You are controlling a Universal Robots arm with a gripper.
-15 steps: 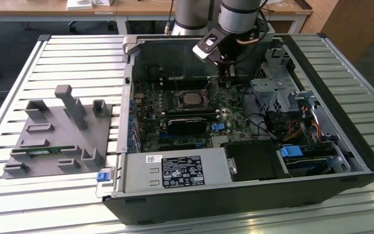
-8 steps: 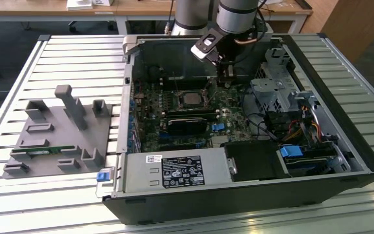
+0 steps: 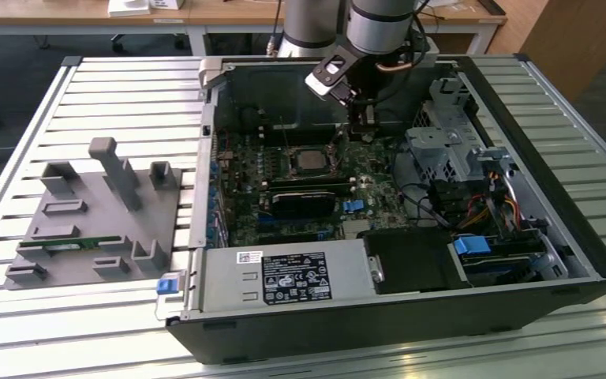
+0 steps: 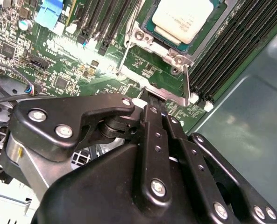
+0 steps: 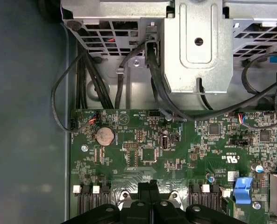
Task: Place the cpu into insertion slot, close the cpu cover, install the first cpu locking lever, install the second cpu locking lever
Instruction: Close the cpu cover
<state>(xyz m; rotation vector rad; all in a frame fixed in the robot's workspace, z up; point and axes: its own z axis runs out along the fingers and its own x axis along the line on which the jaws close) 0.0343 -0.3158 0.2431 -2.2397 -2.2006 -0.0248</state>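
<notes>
The cpu (image 4: 182,18), a flat square chip with a silver-grey top, sits in the insertion slot on the green board and hides most of the slot. The cpu cover (image 4: 150,43), a silvery frame, lies flat around the chip, which shows through its window. A thin metal locking lever (image 4: 186,81) runs along one side of the socket, and a flat metal lever bar (image 4: 164,93) lies across the socket's end. My gripper (image 4: 153,103) is shut, with its black fingertips down at that bar. In the exterior view the gripper (image 3: 358,130) stands just beyond the cpu (image 3: 309,160).
Long black memory slots (image 4: 227,51) flank the socket. A blue connector (image 4: 49,11) is nearby. A metal drive cage (image 5: 199,46) and black cables (image 5: 91,79) lie beyond the board. The power supply (image 3: 282,276) fills the case front. A grey fixture (image 3: 92,213) sits on the slatted table.
</notes>
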